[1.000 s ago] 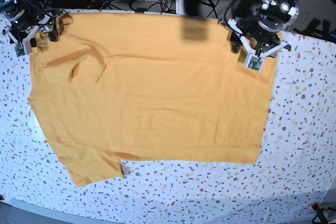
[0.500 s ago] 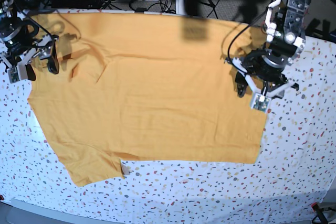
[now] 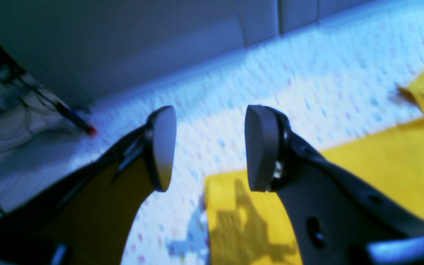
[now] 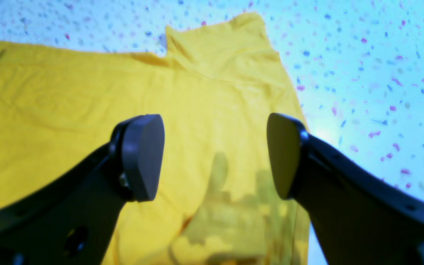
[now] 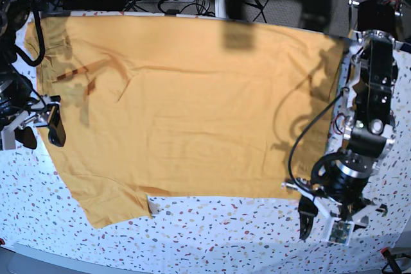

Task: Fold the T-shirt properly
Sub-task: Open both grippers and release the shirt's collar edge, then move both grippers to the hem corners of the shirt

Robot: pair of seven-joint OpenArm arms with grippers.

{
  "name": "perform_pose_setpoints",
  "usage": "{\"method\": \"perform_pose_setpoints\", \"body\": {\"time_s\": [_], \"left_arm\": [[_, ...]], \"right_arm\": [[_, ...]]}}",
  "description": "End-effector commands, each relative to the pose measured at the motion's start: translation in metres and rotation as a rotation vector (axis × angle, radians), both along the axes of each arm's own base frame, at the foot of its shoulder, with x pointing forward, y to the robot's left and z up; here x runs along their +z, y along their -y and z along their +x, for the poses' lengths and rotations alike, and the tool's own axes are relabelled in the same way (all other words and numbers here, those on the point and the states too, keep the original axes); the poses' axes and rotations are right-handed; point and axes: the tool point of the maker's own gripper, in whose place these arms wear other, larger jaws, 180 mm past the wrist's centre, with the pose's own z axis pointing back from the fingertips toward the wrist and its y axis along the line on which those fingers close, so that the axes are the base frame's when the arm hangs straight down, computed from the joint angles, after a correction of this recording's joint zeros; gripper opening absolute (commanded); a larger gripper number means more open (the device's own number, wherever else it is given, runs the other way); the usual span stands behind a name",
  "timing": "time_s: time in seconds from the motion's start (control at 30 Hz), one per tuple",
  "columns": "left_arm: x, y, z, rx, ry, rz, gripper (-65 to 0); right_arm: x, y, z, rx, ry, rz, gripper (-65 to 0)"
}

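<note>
Both grippers stand with jaws parted and nothing between them. The left gripper point(image 5: 321, 226) hangs at the near edge of the table, just off the near hem corner of the T-shirt point(image 5: 186, 107); its wrist view shows the two pads point(image 3: 162, 147) apart over speckled tabletop, with the yellow cloth corner just beyond the jaw tips. The right gripper point(image 5: 40, 131) sits at the opposite side edge of the garment, near a sleeve; its wrist view looks between spread pads point(image 4: 144, 156) down onto flat yellow fabric and the sleeve beyond.

The T-shirt lies spread across the speckled table point(image 5: 244, 235), largely flat, one sleeve projecting toward the near edge and the far sleeve turned in over the body. The far side is already folded inward, so the task appears to be at the stage after the first fold: the near side and the rest remain to be folded, and neither gripper has a grasp on the cloth.

Compared with one second before, both arms have travelled from the far corners of the garment toward the near side, the left arm much farther. The cloth outline is almost unchanged, and the jaws were equally wide then.
</note>
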Motion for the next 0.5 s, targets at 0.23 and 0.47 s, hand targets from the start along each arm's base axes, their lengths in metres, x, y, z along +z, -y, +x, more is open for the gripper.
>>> {"method": "perform_pose_setpoints", "body": {"time_s": [0.23,0.47], "left_arm": [[0.055,-0.027,0.062,0.066,0.089,0.005,-36.0],[0.022,-0.05,0.123,0.045,-0.085,-0.01,-36.0]], "right_arm": [[0.051,0.0,0.023,0.014,0.15,-0.013,-22.0],[0.053,-0.001,0.025,0.018,0.137,-0.008,-22.0]]}}
